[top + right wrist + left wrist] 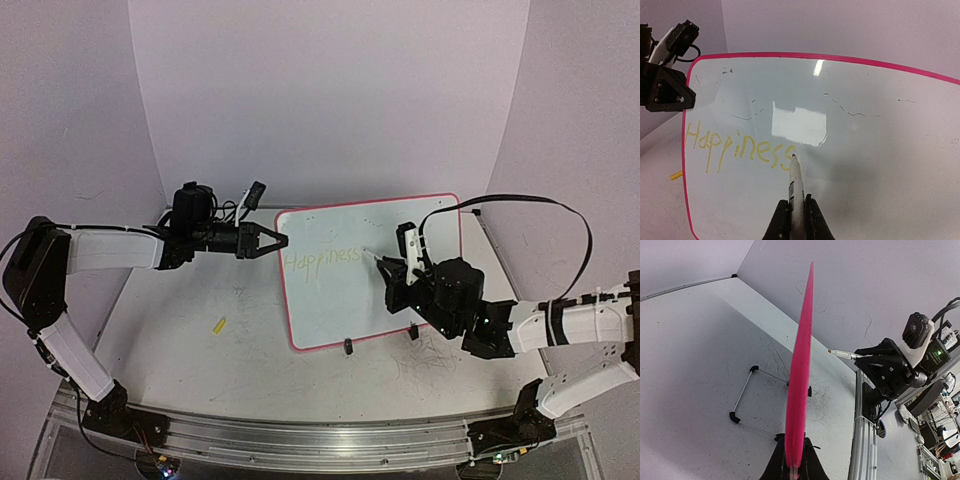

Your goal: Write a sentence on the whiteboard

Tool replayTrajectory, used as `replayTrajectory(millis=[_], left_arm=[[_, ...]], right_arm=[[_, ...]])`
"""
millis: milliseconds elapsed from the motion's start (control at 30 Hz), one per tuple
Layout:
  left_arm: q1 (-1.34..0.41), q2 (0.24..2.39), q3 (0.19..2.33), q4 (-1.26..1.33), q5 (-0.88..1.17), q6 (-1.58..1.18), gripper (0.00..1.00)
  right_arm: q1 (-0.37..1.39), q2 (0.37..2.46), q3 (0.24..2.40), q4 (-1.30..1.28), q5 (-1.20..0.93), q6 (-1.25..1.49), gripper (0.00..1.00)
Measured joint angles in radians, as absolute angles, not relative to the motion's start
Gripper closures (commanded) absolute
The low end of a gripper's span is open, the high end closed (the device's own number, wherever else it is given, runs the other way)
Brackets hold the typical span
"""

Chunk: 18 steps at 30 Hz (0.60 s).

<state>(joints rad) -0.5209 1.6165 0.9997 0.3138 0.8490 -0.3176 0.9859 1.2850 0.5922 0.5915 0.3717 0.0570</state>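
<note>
In the middle of the table (180, 370), whiteboard (370, 270): propped at a tilt on its black feet (348, 346), face toward the arms.
Sentence (737, 150): pale yellow "Happiness" on the board's 9 o'clock half; the rest is not yet written, I'd say.
Left gripper (283, 241): pressed together on the board's 9 o'clock edge, pink rim pinched between the fingers. I reckon that steadies it against the pen's push.
Left arm: stretched level from 9 o'clock, wrist in line with that edge.
Right gripper (796, 220): pinching a marker (796, 185), tip at the last "s".
Right arm: reaching in from 4 o'clock, elbow bent, wrist angled at the board's face.
Yellow piece (218, 325): on the table at the board's 8 o'clock, apart from it.
</note>
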Motion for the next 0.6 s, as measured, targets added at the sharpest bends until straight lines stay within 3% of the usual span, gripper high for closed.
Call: replayTrajectory(millis=[600], left_arm=[[-0.521, 1.617, 1.000, 0.314, 0.845, -0.318, 1.00]], right_arm=[[0.986, 1.285, 0.588, 0.590, 0.398, 0.060, 1.00]])
